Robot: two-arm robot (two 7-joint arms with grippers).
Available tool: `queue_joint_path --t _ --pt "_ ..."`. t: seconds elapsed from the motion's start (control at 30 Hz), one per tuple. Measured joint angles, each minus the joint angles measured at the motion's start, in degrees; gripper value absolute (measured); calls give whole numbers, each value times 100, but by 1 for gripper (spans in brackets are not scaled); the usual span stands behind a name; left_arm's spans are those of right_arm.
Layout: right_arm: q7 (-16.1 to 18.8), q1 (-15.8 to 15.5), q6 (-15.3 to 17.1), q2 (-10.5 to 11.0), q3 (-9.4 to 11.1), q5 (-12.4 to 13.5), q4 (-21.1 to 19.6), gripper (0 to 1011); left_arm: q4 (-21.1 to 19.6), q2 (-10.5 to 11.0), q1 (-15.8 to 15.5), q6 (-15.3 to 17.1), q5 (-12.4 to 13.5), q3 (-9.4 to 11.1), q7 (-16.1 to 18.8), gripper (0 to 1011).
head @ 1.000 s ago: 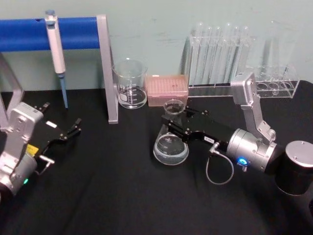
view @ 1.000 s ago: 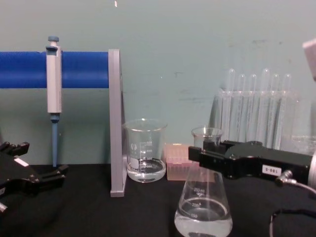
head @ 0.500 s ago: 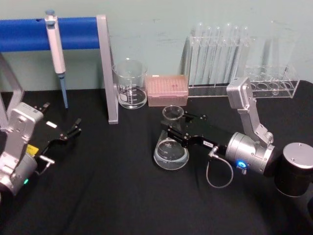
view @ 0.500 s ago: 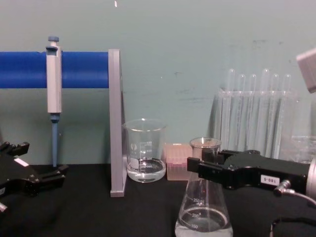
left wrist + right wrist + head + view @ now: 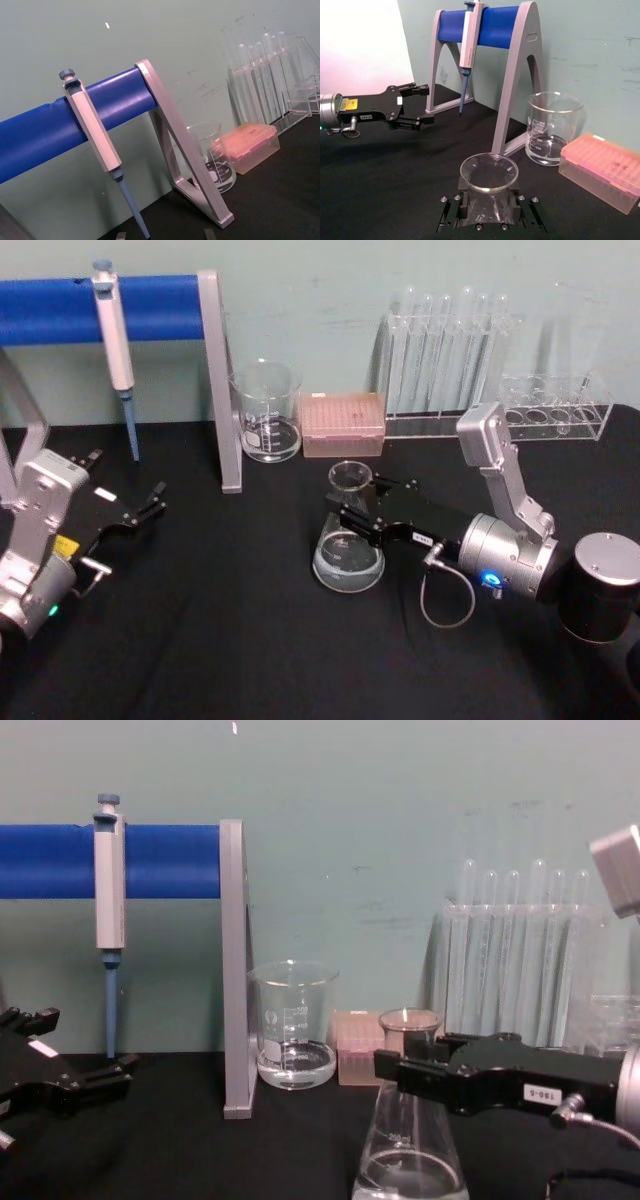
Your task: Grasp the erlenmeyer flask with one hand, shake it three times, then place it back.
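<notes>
Pinching the neck of the erlenmeyer flask [image 5: 348, 560], the right gripper [image 5: 351, 509] reaches in from the right. The flask stands upright, low on the black table [image 5: 220, 640], in front of the beaker [image 5: 266, 412]. I cannot tell if its bottom touches. The left gripper [image 5: 150, 503] waits far left, claws spread apart.

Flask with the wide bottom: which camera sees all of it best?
The head view: the whole erlenmeyer flask shows, right gripper clamped on its neck. Chest view cuts off its base; right wrist view shows its mouth from above. Left gripper idles aside.
</notes>
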Motion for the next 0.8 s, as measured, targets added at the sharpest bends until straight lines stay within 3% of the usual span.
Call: queue_joint_path --t 0.8 --pt "-2 7 116 8 -7 28 17 451 0 0 0 0 0 0 0 1001"
